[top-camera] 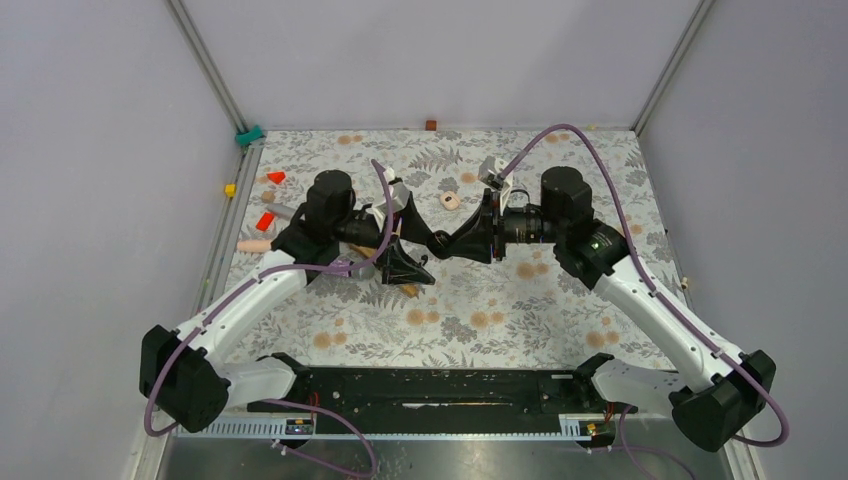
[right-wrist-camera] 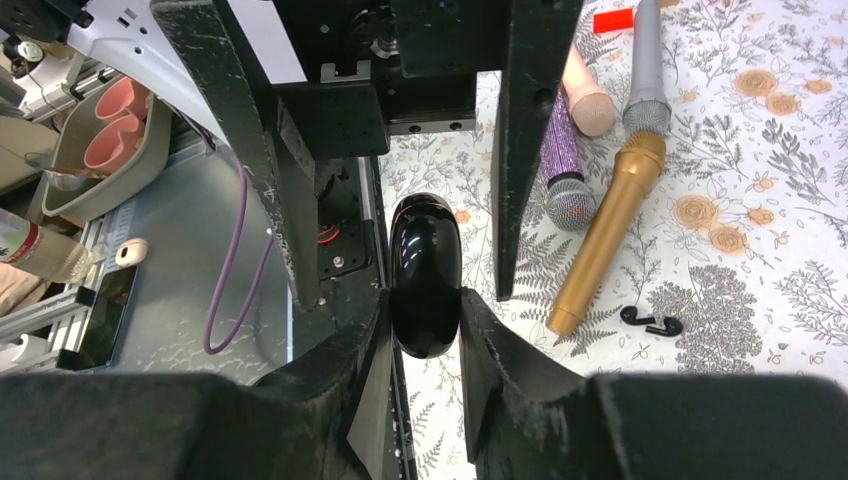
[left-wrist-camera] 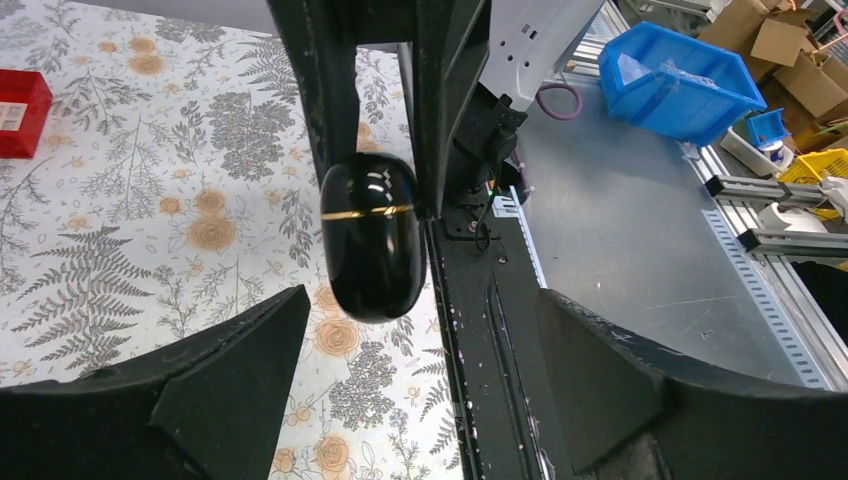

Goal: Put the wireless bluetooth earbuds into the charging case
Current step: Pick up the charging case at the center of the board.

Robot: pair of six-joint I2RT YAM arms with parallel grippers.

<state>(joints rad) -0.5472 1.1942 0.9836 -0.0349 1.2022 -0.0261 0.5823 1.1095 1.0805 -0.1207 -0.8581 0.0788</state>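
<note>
The charging case (right-wrist-camera: 425,275), a glossy black pebble with a thin gold seam (left-wrist-camera: 372,235), is closed and hangs in the air over mid-table (top-camera: 438,240). My right gripper (right-wrist-camera: 425,320) is shut on its lower end. My left gripper (left-wrist-camera: 420,340) faces it end-on and stands open, its fingers (left-wrist-camera: 230,370) wide apart and short of the case, touching nothing. The case's far end lies between these fingers in the right wrist view. The wireless bluetooth earbuds (right-wrist-camera: 650,321), two tiny black pieces with short stems, lie together on the floral cloth beside a gold microphone (right-wrist-camera: 605,235).
A purple microphone (right-wrist-camera: 565,170), a pink one (right-wrist-camera: 585,95) and a grey one (right-wrist-camera: 648,60) lie beside the gold one. Red blocks (top-camera: 275,177) and a cream-pink rounded object (top-camera: 450,200) sit toward the back. A black rail (top-camera: 430,385) runs along the near edge.
</note>
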